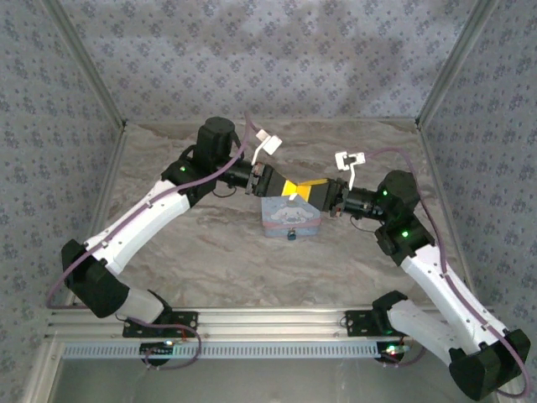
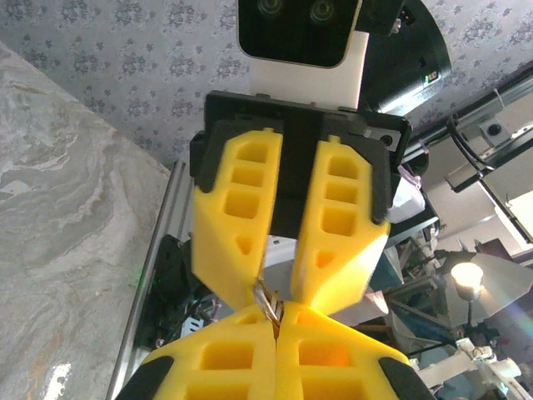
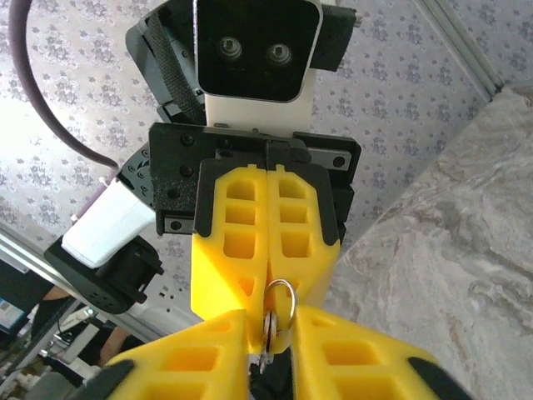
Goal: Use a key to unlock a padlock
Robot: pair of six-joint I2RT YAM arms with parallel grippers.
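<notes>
- Top view: left gripper [image 1: 292,188] and right gripper [image 1: 309,186] meet tip-to-tip above a tin [image 1: 292,222], with the padlock [image 1: 290,236] in front.
- Right wrist view: the left gripper pinches the ringed key [image 3: 268,332], the right is still closing on it.
- Marbled table [image 1: 210,252], patterned walls [image 1: 252,50].

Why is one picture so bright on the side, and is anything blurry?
Left wrist view: a lamp glares at the lower right, washing out things nearby. Right wrist view: the key ring looks sharp, the background room blurry. Top external view: even, soft light, a bit grainy.
</notes>
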